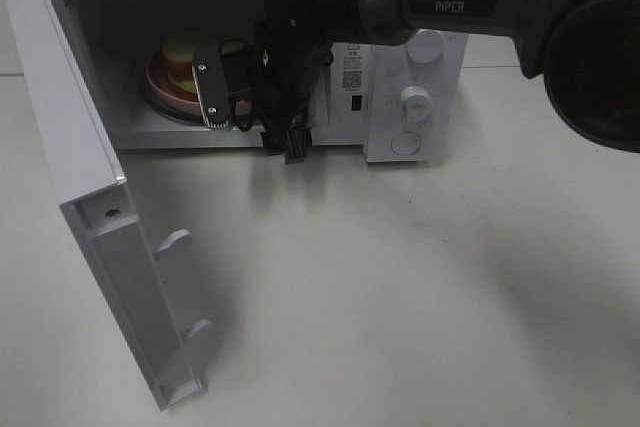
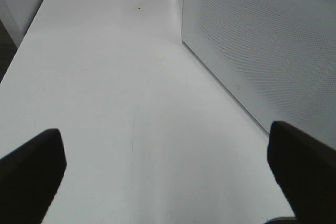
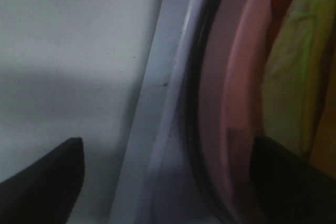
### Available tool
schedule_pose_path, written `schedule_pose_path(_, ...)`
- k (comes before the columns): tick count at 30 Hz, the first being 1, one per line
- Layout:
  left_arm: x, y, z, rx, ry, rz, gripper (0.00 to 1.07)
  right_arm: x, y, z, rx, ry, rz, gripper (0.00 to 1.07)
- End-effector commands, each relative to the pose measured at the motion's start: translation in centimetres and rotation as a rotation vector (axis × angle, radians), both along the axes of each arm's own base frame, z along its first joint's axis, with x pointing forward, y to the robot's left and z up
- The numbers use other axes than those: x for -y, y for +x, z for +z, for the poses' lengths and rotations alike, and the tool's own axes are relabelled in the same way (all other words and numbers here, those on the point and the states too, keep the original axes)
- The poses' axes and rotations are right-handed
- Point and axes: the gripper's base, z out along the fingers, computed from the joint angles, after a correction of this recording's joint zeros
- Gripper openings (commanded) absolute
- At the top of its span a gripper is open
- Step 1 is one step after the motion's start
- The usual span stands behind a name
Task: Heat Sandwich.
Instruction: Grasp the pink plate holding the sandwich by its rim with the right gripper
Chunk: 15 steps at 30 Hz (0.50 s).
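Sandwich [image 1: 183,59] on its plate [image 1: 156,84] inside the open microwave [image 1: 415,97], upper left of the high view.
The right gripper [image 3: 168,142] is spread astride the plate rim, pinching nothing; I judge it should back out straight and level, clear of the rim, before the door [image 1: 75,127] is shut. Only its wrist view shows that gap; only the left wrist view shows the left gripper [image 2: 165,132], spread over the table [image 2: 105,77].

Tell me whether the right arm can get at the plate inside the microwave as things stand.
Probably yes. The door stands wide open, and the right gripper sits at the rim of the plate, jaws apart, with nothing visible between.
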Motion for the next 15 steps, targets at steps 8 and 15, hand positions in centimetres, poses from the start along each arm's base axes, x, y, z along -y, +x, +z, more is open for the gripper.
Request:
schedule_pose_path(8,0.0,-0.3,-0.1,0.024,0.001,0.001,1.01,-1.1,1.0,-1.0,0.011,0.036,-0.018,0.80)
schedule_pose_path(15,0.0,-0.3,-0.1,0.024,0.002,0.002,1.01,-1.2,0.9,-1.5,-0.017,0.042,-0.028,0.49)
